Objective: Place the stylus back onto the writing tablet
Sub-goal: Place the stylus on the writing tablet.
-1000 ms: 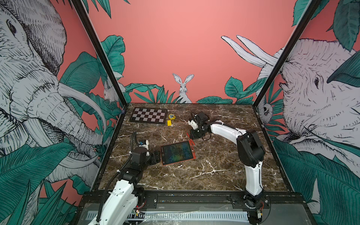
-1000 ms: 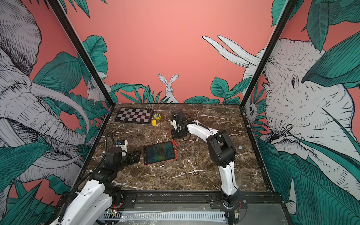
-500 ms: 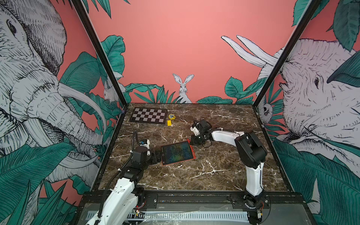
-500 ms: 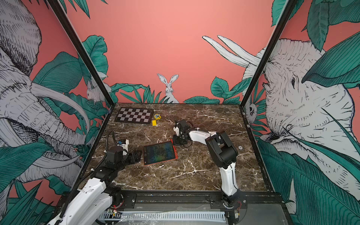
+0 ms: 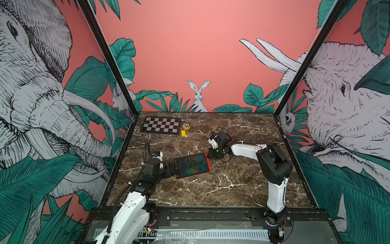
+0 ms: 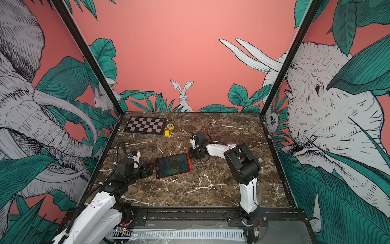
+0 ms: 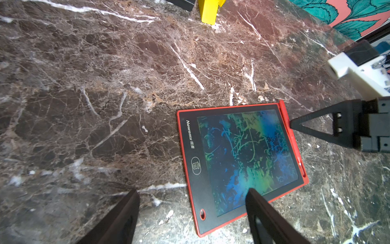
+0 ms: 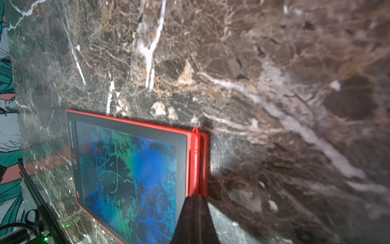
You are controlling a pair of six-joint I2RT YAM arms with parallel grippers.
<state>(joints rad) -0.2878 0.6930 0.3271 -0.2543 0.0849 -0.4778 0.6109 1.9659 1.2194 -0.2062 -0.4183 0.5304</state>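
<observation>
Brown marble table [image 5: 242,169], enclosed by pink jungle-mural walls [image 5: 190,52], as it appeared in both top views. We found the writing tablet [image 5: 192,165] lying flat on the marble between the two arms, its dark screen covered with blue, green and yellow scribbles.

The stylus [image 7: 292,139] lay along the tablet's edge on the side toward the right arm, set in the groove of the red frame. We could not tell whether it was fully seated.

The right gripper [image 7: 294,126] had its jaws closed together with nothing between them. Its pointed tip touched the stylus partway along its length.

The left gripper [image 7: 192,191] stood at the opposite side of the tablet, near the front corner, with its jaws apart and holding nothing. One finger [image 7: 268,219] reached over the tablet's rim above the screen, and the other hung over bare marble beside the frame. We could not tell whether that finger pressed on the tablet.

At the far end of the table, on the left arm's side, we noted a chessboard [image 5: 161,125]. A small yellow block [image 5: 183,133] sat just beside it, well apart from the tablet.
</observation>
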